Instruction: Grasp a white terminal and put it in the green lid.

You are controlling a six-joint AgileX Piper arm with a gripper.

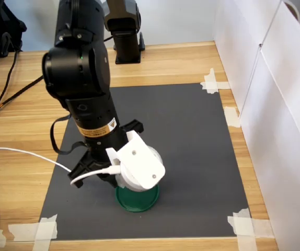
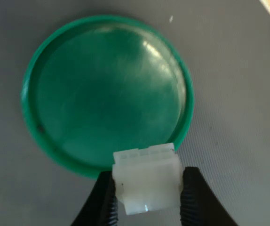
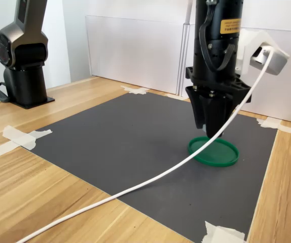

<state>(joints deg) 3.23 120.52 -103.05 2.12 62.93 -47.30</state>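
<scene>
In the wrist view my gripper (image 2: 146, 190) is shut on the white terminal (image 2: 146, 172), a small ridged white block pinched between two black fingers (image 2: 104, 200). The terminal hangs over the rim of the green lid (image 2: 107, 94), a flat round disc lying on the dark mat. In the second exterior view the gripper (image 3: 214, 129) points straight down just above the near edge of the green lid (image 3: 216, 153); only a bit of the terminal is visible there. In the first exterior view the white camera housing (image 1: 139, 164) covers the gripper and part of the green lid (image 1: 139, 201).
The dark grey mat (image 1: 192, 141) is taped to a wooden table at its corners. A white cable (image 3: 135, 187) trails from the wrist across the mat. Another black arm (image 3: 21, 50) stands at the table's edge. White panels (image 1: 275, 104) wall one side.
</scene>
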